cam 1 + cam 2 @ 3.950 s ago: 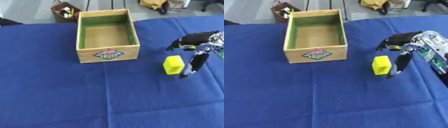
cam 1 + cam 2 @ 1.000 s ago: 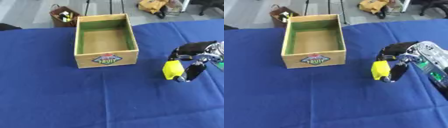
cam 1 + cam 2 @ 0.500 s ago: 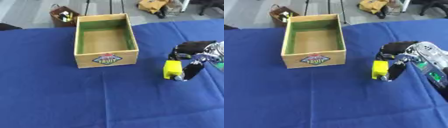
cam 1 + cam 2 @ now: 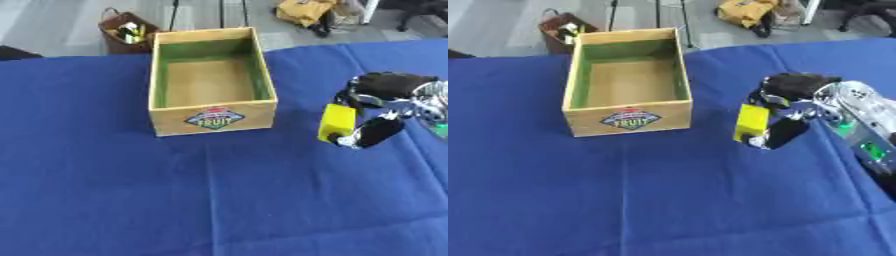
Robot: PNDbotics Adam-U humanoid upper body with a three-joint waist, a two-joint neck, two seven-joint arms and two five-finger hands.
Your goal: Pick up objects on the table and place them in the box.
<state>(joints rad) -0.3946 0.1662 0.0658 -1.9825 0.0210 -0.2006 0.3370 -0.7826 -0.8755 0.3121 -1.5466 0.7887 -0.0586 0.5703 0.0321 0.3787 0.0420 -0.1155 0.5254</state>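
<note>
My right hand had its fingers and thumb curled round the upright yellow block; the box lay to my left, open-topped.

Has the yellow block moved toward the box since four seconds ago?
Yes. The yellow block, held by the right hand, is slightly nearer the box.
</note>
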